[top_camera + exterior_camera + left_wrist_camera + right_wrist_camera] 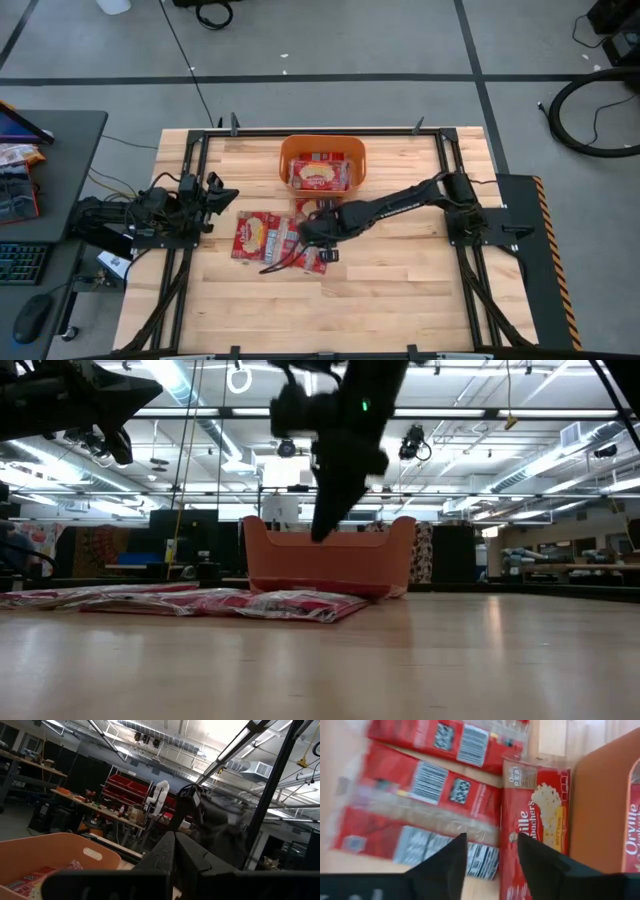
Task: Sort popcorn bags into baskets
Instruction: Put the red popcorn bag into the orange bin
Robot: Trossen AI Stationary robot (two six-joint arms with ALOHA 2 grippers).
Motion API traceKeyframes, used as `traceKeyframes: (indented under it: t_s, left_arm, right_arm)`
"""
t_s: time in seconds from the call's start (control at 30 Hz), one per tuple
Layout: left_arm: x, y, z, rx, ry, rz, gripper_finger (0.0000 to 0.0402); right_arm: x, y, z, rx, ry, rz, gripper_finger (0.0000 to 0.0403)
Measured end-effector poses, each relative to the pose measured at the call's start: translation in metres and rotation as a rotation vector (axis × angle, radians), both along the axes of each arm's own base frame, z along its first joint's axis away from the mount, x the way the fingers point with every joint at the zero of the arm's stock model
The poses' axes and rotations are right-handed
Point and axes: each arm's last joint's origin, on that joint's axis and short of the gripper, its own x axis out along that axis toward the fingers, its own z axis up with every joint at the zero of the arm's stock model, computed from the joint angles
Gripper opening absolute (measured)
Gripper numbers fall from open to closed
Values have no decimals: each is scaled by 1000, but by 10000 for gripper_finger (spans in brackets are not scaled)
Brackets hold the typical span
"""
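My right gripper (487,865) hangs over the loose popcorn bags on the desk (400,290), fingers spread wide with nothing between them. Directly under the gap is the edge where 1 face-up bag (535,820) lies beside the barcode-side bags (425,785). In the high view the right gripper (312,238) sits above the cluster of bags (262,236) near desk centre, just short of the orange basket (322,150).

The basket holds at least 1 bag (318,176) already; 1 more bag lies flat just outside its near wall. The low view shows the rest of the bags (290,604) flat on the desk in front of the basket (330,565), some overlapping.

My left gripper (172,862) is parked at the left desk edge, fingers pressed together, holding nothing; in the high view it (222,195) is well apart from the bags.

Step, as I judge it: between picks, lining up on the next bag. Next move calls for lowering onto 1 bag only, catching an edge since they lie flat and overlap, then lifting clear and carrying it over the basket rim. Risk: pinching 2 bags at once.
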Motion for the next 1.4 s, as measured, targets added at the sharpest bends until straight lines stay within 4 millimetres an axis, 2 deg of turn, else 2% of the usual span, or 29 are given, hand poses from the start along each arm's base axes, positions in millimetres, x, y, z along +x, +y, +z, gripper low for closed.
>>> traceKeyframes:
  t_s: [0.13,0.27,0.67,0.8,1.07,1.23,1.4]
  left_arm:
    - [0,0,0,0,0,-1,18]
    - [0,0,0,0,0,0,18]
    - [0,0,0,0,0,0,18]
    - [0,0,0,0,0,0,18]
    - [0,0,0,1,0,0,18]
    - [0,0,0,1,0,1,18]
    - [0,0,0,1,0,1,18]
  right_arm:
    - [-1,-4,-24,-99,-53,-5,212]
    - [-4,-7,-38,-190,-59,33,220]
    - [-11,-22,-62,-206,-39,48,181]
    - [-14,-27,-66,-213,-18,54,150]
    - [-14,-32,-68,-165,-6,74,16]
    - [-12,-28,-60,-182,19,109,17]
    - [-7,-13,-27,-267,73,129,6]
